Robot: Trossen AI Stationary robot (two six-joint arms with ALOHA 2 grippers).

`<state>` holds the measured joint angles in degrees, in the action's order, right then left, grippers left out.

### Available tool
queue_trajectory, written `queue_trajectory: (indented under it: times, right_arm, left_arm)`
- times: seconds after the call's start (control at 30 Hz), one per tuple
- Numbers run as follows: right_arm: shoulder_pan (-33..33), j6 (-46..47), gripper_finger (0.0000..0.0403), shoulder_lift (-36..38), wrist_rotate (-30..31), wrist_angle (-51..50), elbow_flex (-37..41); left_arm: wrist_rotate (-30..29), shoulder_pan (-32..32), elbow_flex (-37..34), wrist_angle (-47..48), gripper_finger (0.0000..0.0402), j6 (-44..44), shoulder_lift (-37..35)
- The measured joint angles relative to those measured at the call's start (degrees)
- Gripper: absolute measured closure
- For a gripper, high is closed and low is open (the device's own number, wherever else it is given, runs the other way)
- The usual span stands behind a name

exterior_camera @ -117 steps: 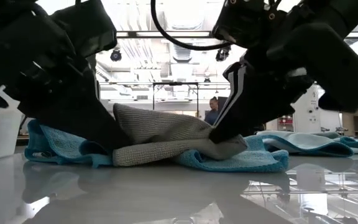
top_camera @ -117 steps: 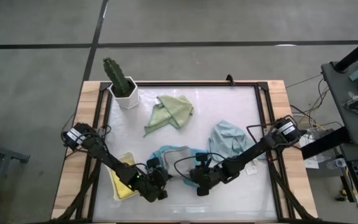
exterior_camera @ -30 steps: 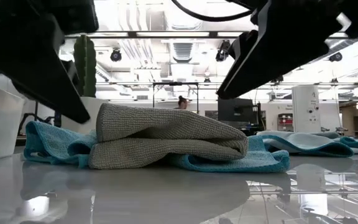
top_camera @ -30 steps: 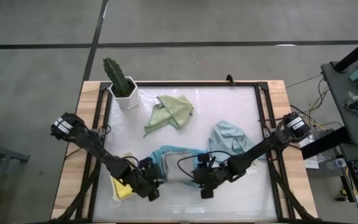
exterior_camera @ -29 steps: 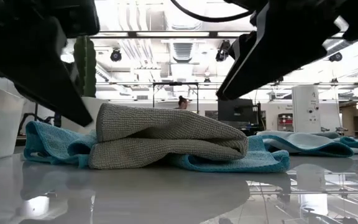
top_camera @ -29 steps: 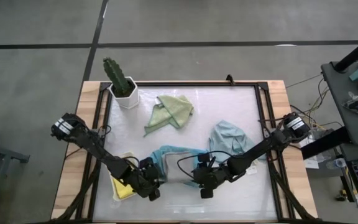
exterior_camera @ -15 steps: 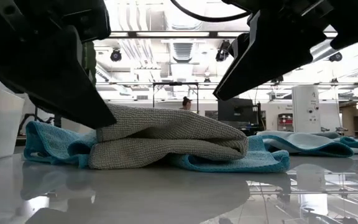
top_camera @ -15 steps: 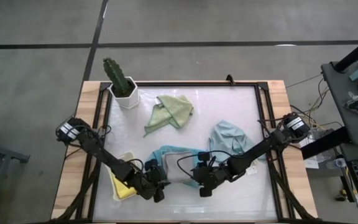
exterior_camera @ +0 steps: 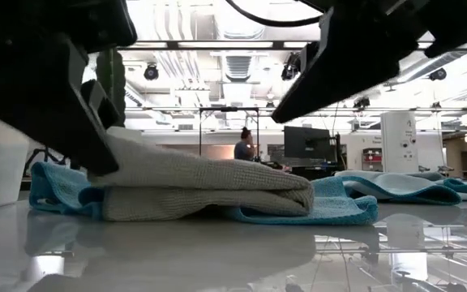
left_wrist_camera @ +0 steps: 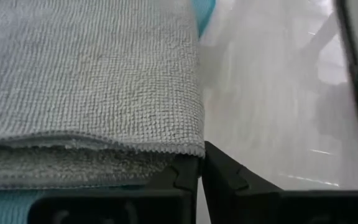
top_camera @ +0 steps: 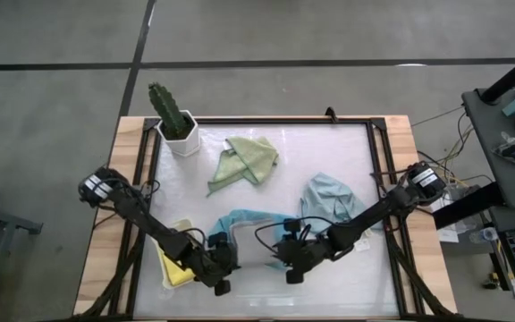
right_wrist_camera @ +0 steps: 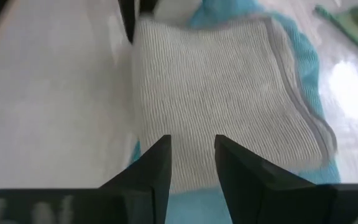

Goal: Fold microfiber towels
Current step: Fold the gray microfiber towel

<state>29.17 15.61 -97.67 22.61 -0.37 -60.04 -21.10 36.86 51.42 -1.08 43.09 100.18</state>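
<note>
Grey towel (exterior_camera: 205, 191) on teal towel (exterior_camera: 343, 203), left jaws closed on its corner, right jaws parted above.

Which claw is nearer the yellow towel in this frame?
The left claw is nearer, just beside the yellow towel toward the table's middle. The right claw is farther, over the grey towel.

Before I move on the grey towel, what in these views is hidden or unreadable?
- High view: the grey towel lies mostly in view between the grippers, which hide part of its outline.
- Low view: the left gripper blocks the towel's near corner; contact cannot be judged.
- Teal towel: only edges show beneath the grey one in every view.
- Yellow towel: partly covered by the left arm in the high view.
- Right gripper: open above the towel; height unclear.
</note>
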Motion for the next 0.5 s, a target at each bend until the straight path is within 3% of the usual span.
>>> queue_trajectory:
  times: [0.23,0.37,0.5]
  right_arm:
    - [-2.13,-2.97,0.0313,-0.04,-0.05,20.66,7.56]
    - [-4.32,-5.07,0.0336,-0.07,-0.09,26.01,9.52]
    - [-6.69,-6.82,0.0358,-0.07,-0.13,26.86,9.86]
  left_arm:
    - [-0.35,-0.54,-0.26,0.04,0.0401,2.33,1.56]
    - [-0.07,-0.61,-0.48,0.23,0.0396,4.13,1.57]
    - [0.23,-0.63,-0.57,0.32,0.0361,4.13,1.44]
